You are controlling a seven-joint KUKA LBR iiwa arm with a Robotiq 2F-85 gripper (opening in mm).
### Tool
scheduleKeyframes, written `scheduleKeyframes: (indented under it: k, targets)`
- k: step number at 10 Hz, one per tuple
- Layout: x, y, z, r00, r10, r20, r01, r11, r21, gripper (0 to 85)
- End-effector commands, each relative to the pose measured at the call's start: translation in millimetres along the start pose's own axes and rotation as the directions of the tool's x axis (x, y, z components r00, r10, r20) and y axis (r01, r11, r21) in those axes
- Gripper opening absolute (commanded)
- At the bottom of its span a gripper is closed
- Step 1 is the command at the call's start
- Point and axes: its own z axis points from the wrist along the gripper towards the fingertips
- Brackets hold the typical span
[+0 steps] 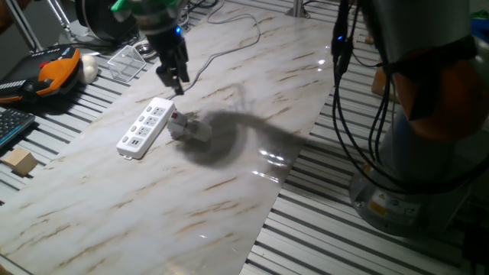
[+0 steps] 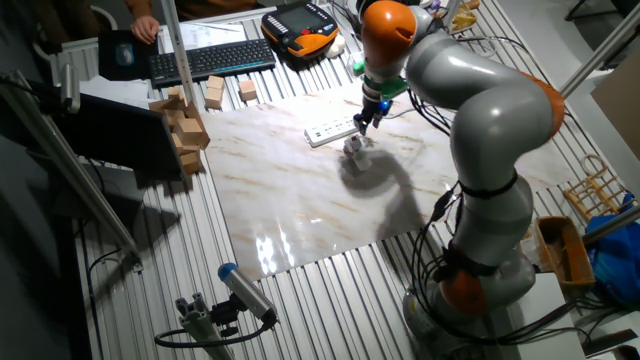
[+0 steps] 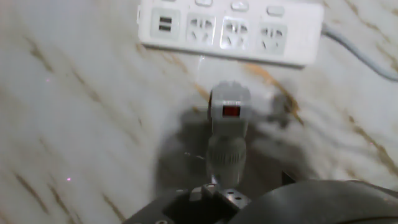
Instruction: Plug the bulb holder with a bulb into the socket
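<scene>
The socket, a long white power strip (image 1: 145, 126), lies on the marble board with its thin cord running back; it also shows in the other fixed view (image 2: 333, 130) and along the top of the hand view (image 3: 230, 31). The bulb holder (image 1: 183, 126) lies on its side just right of the strip, apart from it. In the hand view the bulb holder (image 3: 228, 112) shows its red spot, and the bulb (image 3: 225, 158) points toward the hand. My gripper (image 1: 176, 85) hangs above the strip's far end and the holder, empty, with its fingers looking parted. It also shows in the other fixed view (image 2: 362, 122).
An orange tool (image 1: 57, 69) and a white ball (image 1: 90, 69) lie at the back left, next to a clear plastic tray (image 1: 126, 61). A wooden block (image 1: 21, 162) sits at the left edge. Black cables (image 1: 344, 92) hang by the arm's base on the right.
</scene>
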Motion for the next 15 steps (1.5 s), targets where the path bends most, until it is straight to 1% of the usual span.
scheduleKeyframes:
  k: [1,2,4,5,6,7,9,10,11,12,13,14,15]
  targets:
    - [-11.0,-4.0,16.1,1.000,-0.008,0.003,0.008,1.000,-0.007,51.0]
    - [-17.7,-6.2,26.6,1.000,-0.012,0.009,0.012,1.000,-0.013,51.0]
    - [-27.3,-6.1,47.0,0.998,0.003,0.056,-0.004,1.000,0.017,51.0]
    - [-30.4,-4.6,53.6,0.996,0.021,0.083,-0.025,0.999,0.039,68.0]
    - [-33.4,-3.2,58.5,0.995,0.037,0.091,-0.040,0.998,0.042,68.0]
    - [-35.5,-0.7,63.7,0.995,0.050,0.092,-0.054,0.998,0.039,68.0]
    - [-35.7,7.2,73.2,0.993,0.065,0.100,-0.069,0.997,0.039,68.0]
    - [-35.1,8.1,77.2,0.992,0.065,0.104,-0.070,0.997,0.042,68.0]
    - [-35.2,5.6,81.0,0.992,0.060,0.113,-0.066,0.997,0.046,68.0]
    - [-34.8,3.5,85.1,0.991,0.059,0.124,-0.065,0.997,0.042,68.0]
    - [-34.0,2.0,88.8,0.988,0.059,0.146,-0.065,0.997,0.040,68.0]
    - [-33.4,1.4,89.8,0.985,0.063,0.160,-0.070,0.997,0.040,51.0]
    - [-33.0,0.2,89.7,0.980,0.066,0.188,-0.075,0.996,0.040,51.0]
